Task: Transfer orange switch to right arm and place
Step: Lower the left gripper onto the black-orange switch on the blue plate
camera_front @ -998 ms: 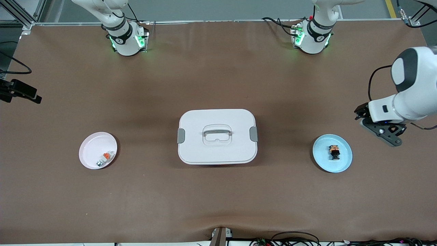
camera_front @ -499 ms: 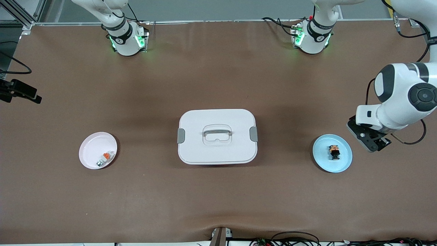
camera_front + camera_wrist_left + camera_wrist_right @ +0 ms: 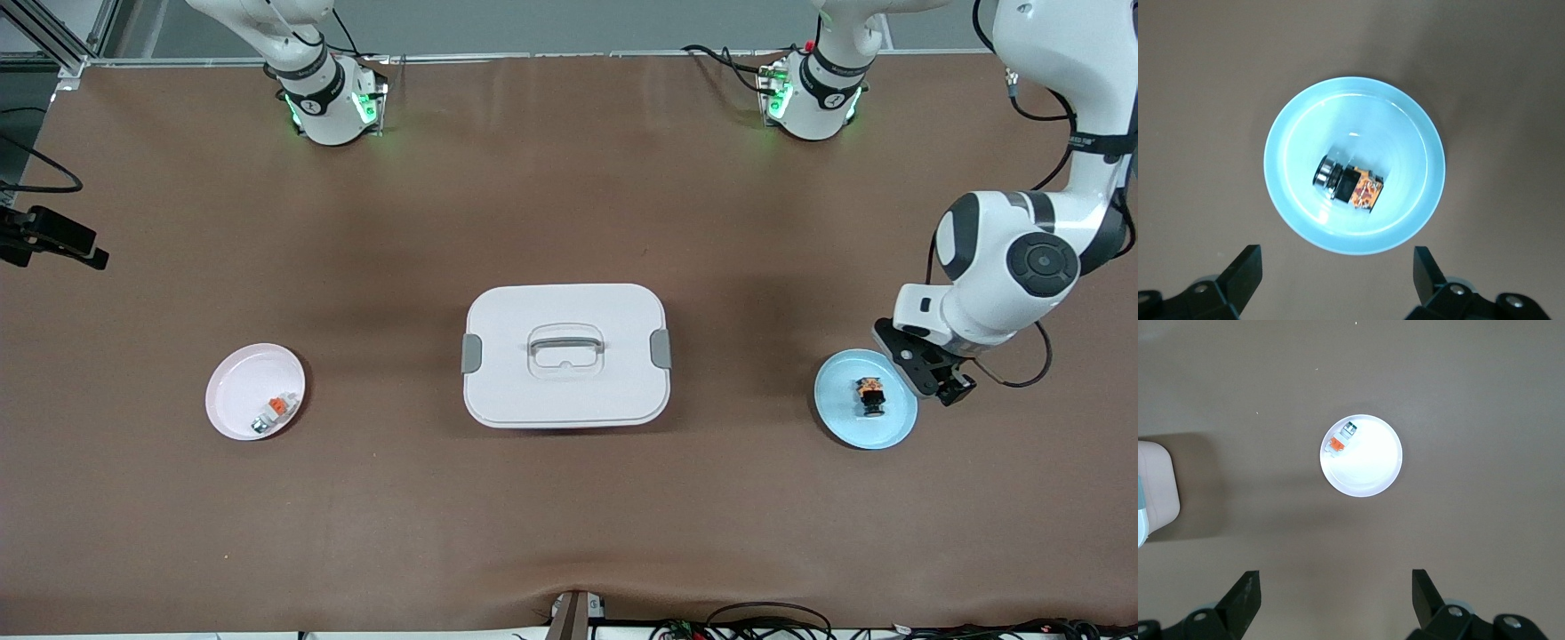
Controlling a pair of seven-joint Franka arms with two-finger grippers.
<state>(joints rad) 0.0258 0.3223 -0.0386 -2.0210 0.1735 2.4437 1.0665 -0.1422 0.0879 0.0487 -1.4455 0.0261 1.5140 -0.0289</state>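
Note:
The orange switch [image 3: 870, 396], a stubby black cylinder with orange marks, lies on its side in the middle of a light blue plate [image 3: 836, 418] toward the left arm's end of the table. My left gripper [image 3: 927, 374] hangs open over the edge of that plate, with nothing between its fingers. In the left wrist view the orange switch [image 3: 1348, 183] lies in the blue plate [image 3: 1276, 155], apart from my left gripper [image 3: 1338, 267]. My right gripper [image 3: 1336, 587] is open and empty, high over bare table, and is at the left edge of the front view.
A white lidded box [image 3: 565, 356] with a handle stands mid-table. A white plate [image 3: 238, 378] toward the right arm's end holds a small white piece with an orange tab [image 3: 274, 412]. The right wrist view shows this plate [image 3: 1371, 470] and the box's corner [image 3: 1155, 487].
My left arm has come down toward the blue plate, bringing its open gripper over the plate's edge. Nothing on the table has moved.

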